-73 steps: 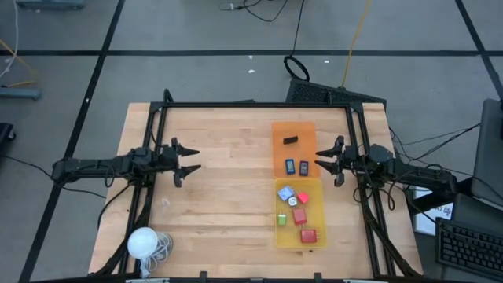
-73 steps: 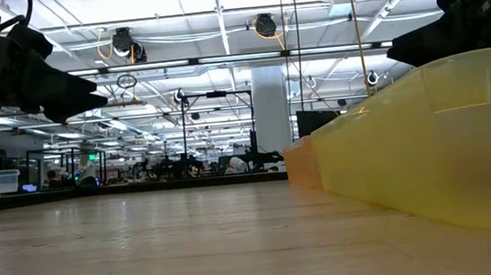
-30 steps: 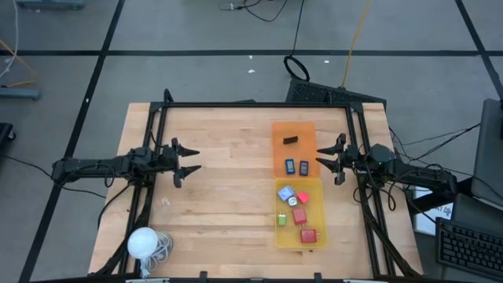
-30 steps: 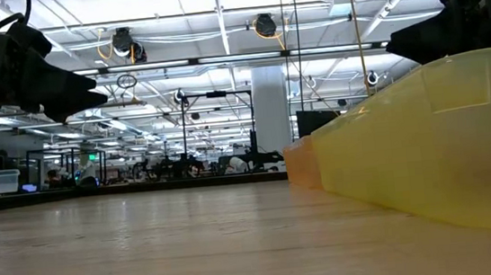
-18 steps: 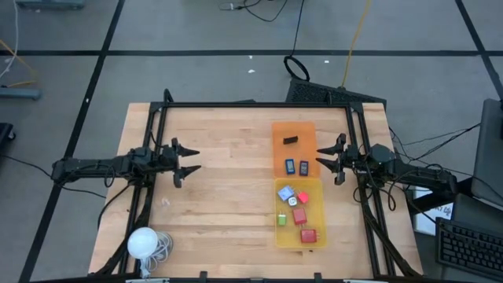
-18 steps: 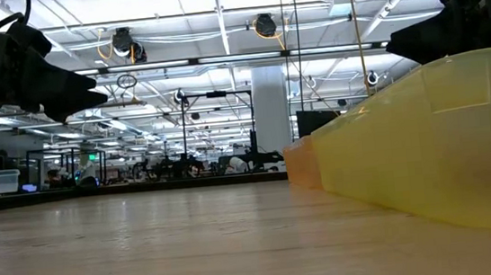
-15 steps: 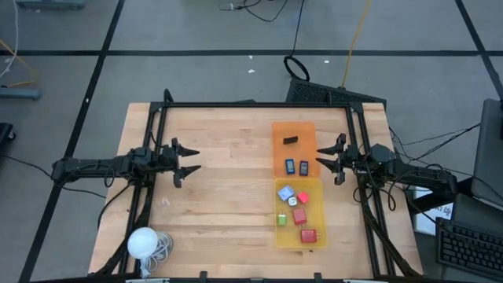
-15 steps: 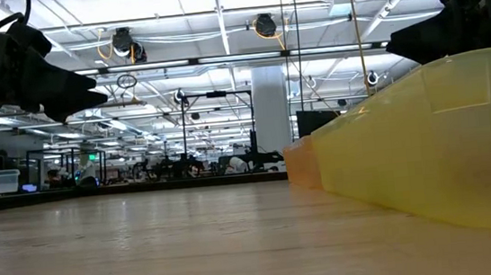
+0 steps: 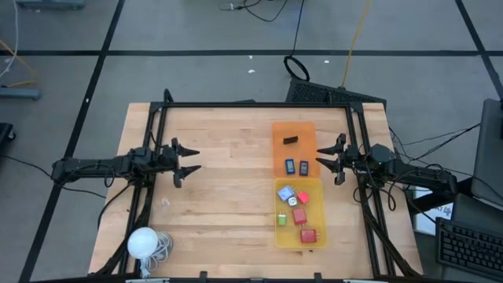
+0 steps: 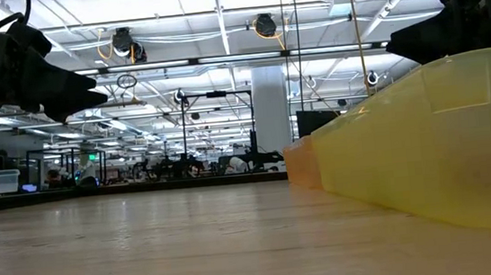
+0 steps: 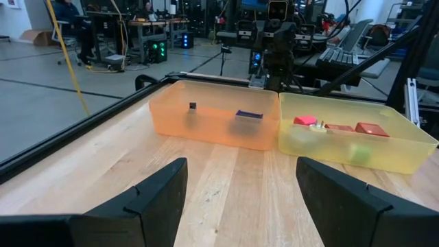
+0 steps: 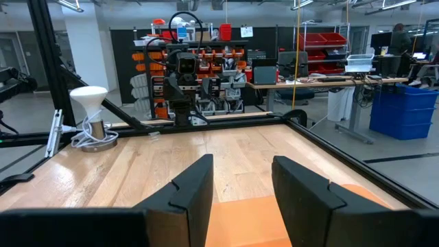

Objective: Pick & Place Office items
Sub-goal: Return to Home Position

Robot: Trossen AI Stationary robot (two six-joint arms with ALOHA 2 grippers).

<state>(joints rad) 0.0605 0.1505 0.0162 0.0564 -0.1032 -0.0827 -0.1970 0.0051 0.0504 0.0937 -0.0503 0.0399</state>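
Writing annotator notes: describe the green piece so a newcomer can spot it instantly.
On the wooden table, look at the right half, where an orange tray and a yellow tray lie end to end. In the yellow one, the green piece lies by the wall facing the table's middle. It is the only green item; its neighbours are red, light blue or pale.

One orange tray [image 9: 303, 132], one yellow tray [image 9: 316, 221]. Office items [image 9: 291, 141]: three in orange, six in yellow. One white lamp [image 9: 142, 242].
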